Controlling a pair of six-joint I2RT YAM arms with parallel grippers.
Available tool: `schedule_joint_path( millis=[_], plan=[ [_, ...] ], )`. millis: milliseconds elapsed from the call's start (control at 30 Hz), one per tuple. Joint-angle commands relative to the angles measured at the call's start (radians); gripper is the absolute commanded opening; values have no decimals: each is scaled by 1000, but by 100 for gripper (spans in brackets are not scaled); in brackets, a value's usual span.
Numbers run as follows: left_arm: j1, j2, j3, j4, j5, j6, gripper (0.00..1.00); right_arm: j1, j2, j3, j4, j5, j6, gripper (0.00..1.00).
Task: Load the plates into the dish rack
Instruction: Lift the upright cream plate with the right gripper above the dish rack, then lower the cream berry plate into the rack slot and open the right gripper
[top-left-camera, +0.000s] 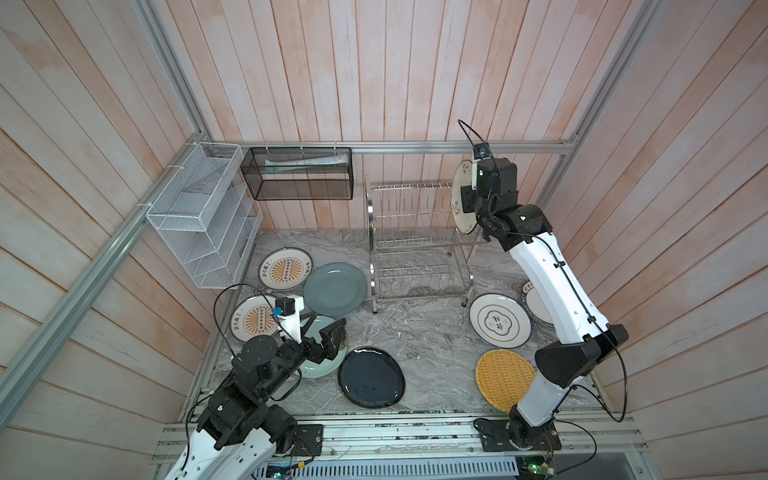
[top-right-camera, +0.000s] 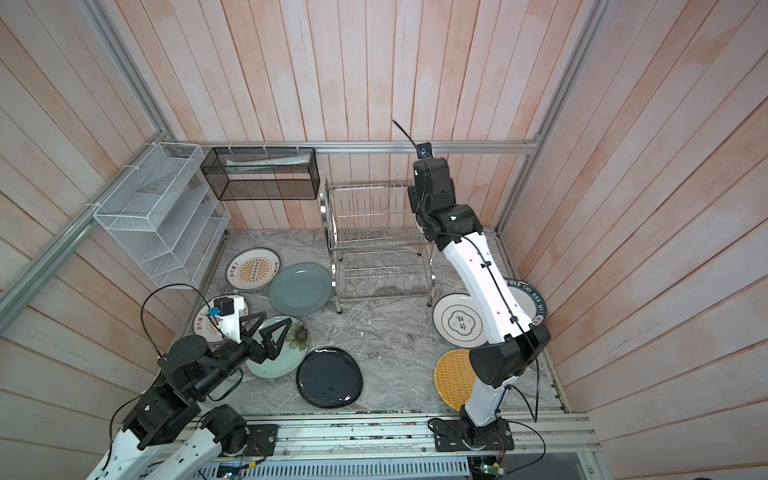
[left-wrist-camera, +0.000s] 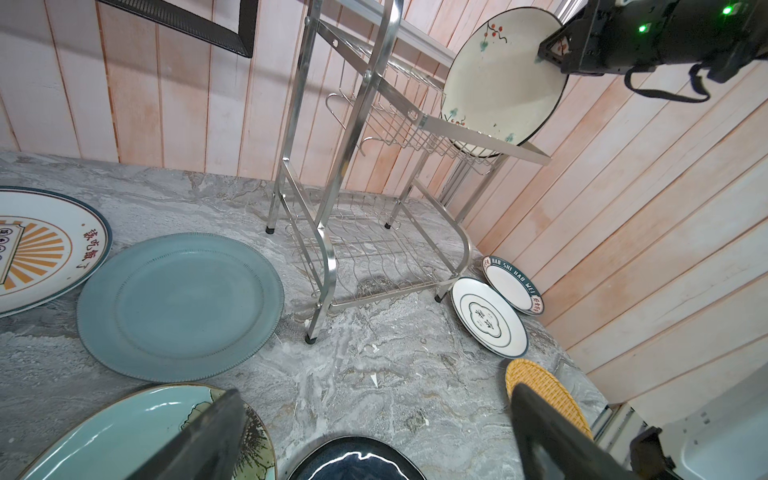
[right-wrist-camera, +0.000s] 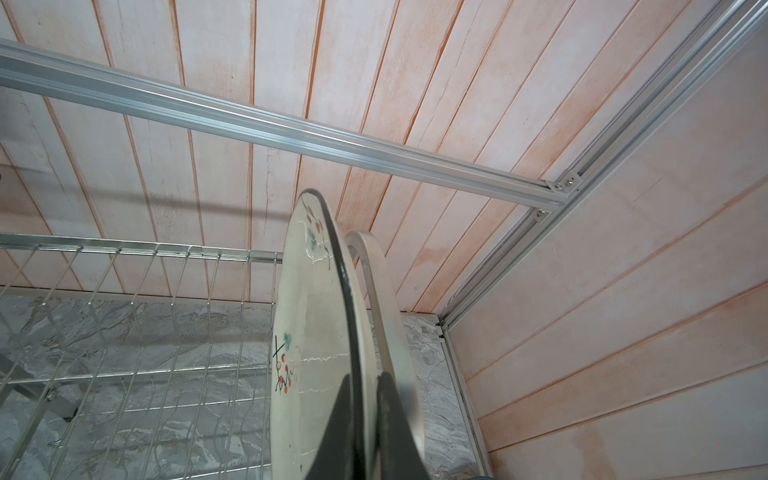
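Observation:
The dish rack (top-left-camera: 415, 237) stands at the back of the marble counter. My right gripper (top-left-camera: 473, 195) is shut on the rim of the cream plate (left-wrist-camera: 494, 83), which stands on edge at the right end of the rack's upper tier (right-wrist-camera: 124, 332). My left gripper (top-right-camera: 270, 328) hangs open and empty over the pale green flowered plate (top-left-camera: 320, 365). Lying flat are two orange-sunburst plates (top-left-camera: 286, 269) (top-left-camera: 253, 320), a grey-blue plate (top-left-camera: 334, 288), a dark navy plate (top-left-camera: 371, 376), two white lettered plates (top-left-camera: 498, 320) (left-wrist-camera: 513, 282) and a yellow woven plate (top-left-camera: 500, 378).
A white mesh organiser (top-left-camera: 203, 224) and a black mesh basket (top-left-camera: 299, 174) hang on the back-left walls. An aluminium rail (right-wrist-camera: 291, 133) crosses the wall above the rack. Wooden walls close in on three sides.

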Motion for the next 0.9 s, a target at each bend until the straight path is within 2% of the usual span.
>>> schedule_joint_path(
  millis=[0,467,600,867],
  plan=[
    [7,6,-14,2,14,5,100,-18,-58,-23,46,-44,17,0],
    [11,13,-16,1,16,-2,100,-47,-107,-77,51,-116,43,0],
    [11,13,-16,1,15,-4,100,-56,-102,-76,51,-121,43,6],
    [11,15,-16,0,16,-3,100,-66,-78,-49,44,-122,50,12]
  ],
)
